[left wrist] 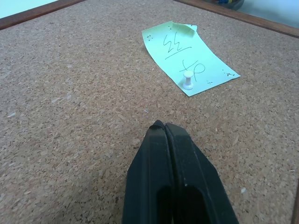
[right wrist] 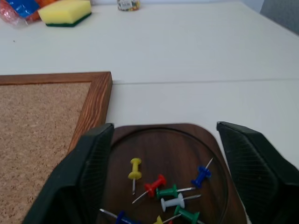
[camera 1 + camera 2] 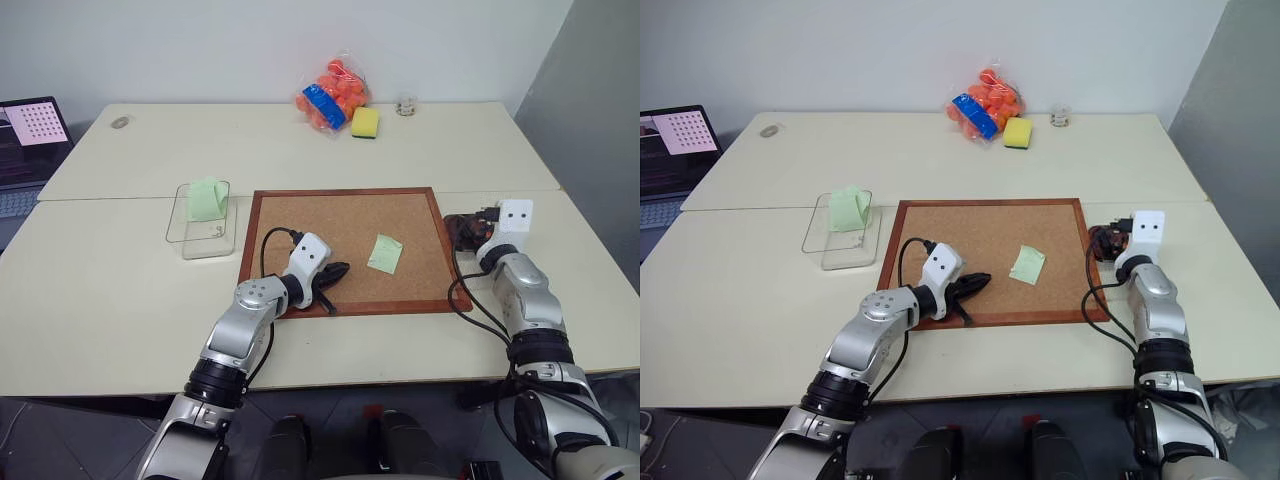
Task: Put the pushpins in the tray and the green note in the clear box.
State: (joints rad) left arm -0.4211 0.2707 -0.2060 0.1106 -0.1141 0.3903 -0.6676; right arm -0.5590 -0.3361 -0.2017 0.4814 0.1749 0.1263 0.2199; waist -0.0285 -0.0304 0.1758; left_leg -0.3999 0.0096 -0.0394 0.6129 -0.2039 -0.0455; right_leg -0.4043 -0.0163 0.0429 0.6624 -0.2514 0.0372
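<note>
From the head, the green note (image 3: 385, 253) lies on the cork board (image 3: 300, 215), another stands in the clear box (image 3: 200, 232) near the tabletop's left edge. Left wrist: the left claw (image 1: 161, 128), pinched empty, faces the note's white pin (image 1: 188, 80). Right wrist: the right claw (image 2: 163, 140) gapes wide over the tray (image 2: 154, 140), pushpins (image 2: 166, 191) apparently dropped inside.

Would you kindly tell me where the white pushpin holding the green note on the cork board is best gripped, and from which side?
Grip the white pushpin by its narrow waist under the cap, pincer coming from above with a finger on either side. It stands upright in the green note, head free all round, so a straight pull upward should free it from the cork board.
</note>
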